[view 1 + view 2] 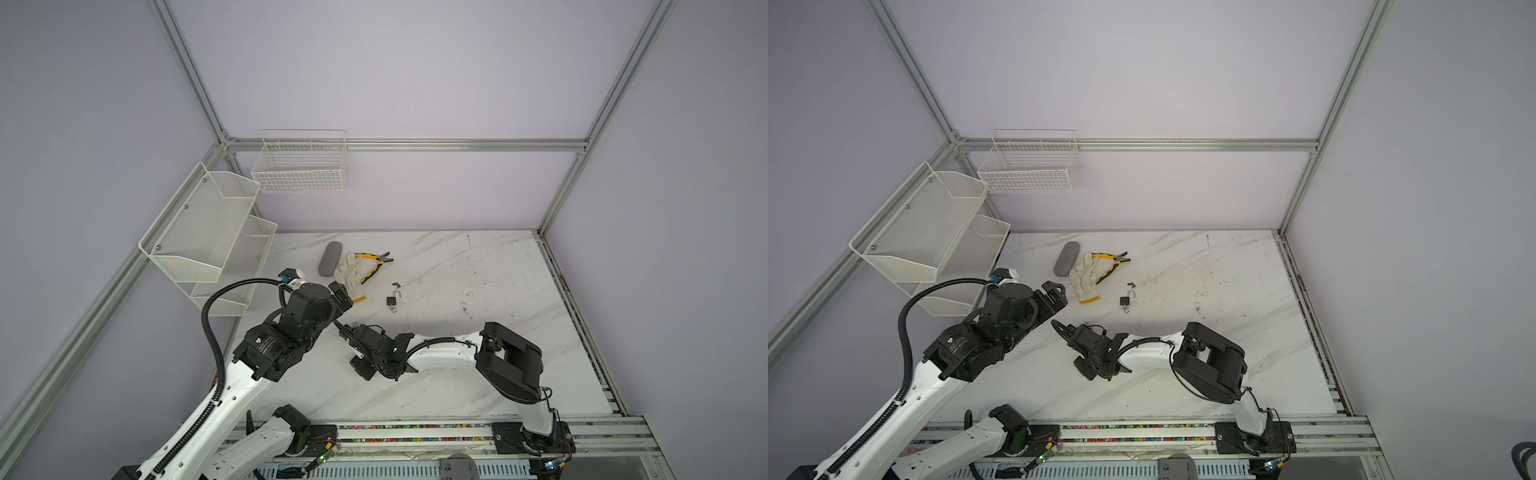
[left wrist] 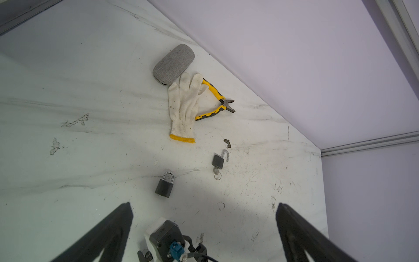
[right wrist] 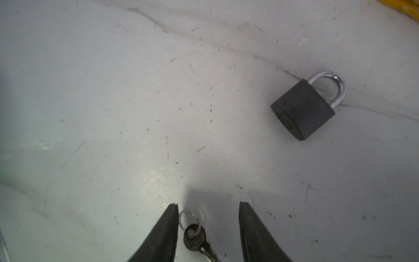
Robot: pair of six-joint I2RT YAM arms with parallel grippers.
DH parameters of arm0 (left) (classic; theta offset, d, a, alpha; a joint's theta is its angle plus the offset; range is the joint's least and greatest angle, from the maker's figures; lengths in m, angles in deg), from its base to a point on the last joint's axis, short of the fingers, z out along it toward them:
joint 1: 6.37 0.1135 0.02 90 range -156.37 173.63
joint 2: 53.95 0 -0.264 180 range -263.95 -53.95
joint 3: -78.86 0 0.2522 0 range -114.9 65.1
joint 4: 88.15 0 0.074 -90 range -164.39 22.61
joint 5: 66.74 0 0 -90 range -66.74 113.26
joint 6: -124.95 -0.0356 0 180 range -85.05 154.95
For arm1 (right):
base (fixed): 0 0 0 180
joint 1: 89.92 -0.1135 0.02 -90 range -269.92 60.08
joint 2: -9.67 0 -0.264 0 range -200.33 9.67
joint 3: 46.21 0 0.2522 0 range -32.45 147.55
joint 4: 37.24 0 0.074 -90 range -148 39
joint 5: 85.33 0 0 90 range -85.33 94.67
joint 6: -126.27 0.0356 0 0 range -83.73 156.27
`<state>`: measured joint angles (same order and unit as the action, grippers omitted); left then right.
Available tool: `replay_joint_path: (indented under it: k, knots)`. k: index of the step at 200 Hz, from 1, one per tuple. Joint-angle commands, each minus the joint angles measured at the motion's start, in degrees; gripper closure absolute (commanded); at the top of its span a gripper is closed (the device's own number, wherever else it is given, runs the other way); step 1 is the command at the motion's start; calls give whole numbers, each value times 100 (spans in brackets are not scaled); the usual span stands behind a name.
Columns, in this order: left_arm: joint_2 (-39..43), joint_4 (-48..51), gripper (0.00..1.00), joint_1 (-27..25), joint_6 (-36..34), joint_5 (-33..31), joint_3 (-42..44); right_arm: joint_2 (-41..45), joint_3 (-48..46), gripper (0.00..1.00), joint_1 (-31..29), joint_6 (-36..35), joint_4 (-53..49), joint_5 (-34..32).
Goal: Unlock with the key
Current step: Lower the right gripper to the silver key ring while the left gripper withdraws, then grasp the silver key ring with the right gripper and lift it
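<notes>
A small key [image 3: 195, 238] on a wire ring lies on the marble table between the fingers of my right gripper [image 3: 209, 203]. The jaws stand apart; one finger [image 3: 167, 229] is close against the ring, the other is clear of the key. A dark padlock [image 3: 303, 108] with its shackle shut lies a short way ahead, also seen from the left wrist [image 2: 164, 184]. A second padlock [image 2: 218, 160] [image 1: 392, 300] lies further off with its shackle open and a key in it. My left gripper [image 2: 204, 206] [image 1: 343, 293] hovers wide open above the table, holding nothing.
A white work glove [image 1: 349, 276], yellow-handled pliers [image 1: 376, 264] and a grey oval case [image 1: 330, 258] lie at the back left. White mesh shelves [image 1: 208, 241] and a wire basket [image 1: 301, 166] hang on the walls. A small dark scrap [image 2: 227, 143] lies near the open padlock.
</notes>
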<state>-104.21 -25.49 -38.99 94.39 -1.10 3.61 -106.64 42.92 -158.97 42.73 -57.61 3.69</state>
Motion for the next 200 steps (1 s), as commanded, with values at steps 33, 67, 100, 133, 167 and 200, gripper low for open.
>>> replay_joint_path:
  k: [33,67,100,133,167,200]
  knots:
    - [136,317,0,37,101,-288,210,-51,-147,60,-20,-338,100,97]
    - [197,366,0,37,180,-372,270,-90,-247,60,-68,-403,175,134]
    - [242,397,0,37,221,-464,292,-231,-185,63,-118,-475,143,124]
    - [247,392,0,37,252,-511,296,-288,-176,68,-145,-528,75,97]
    - [210,392,0,39,261,-526,303,-174,-291,73,-184,-546,82,207]
    - [195,392,0,40,314,-579,329,-218,-279,80,-194,-528,97,281]
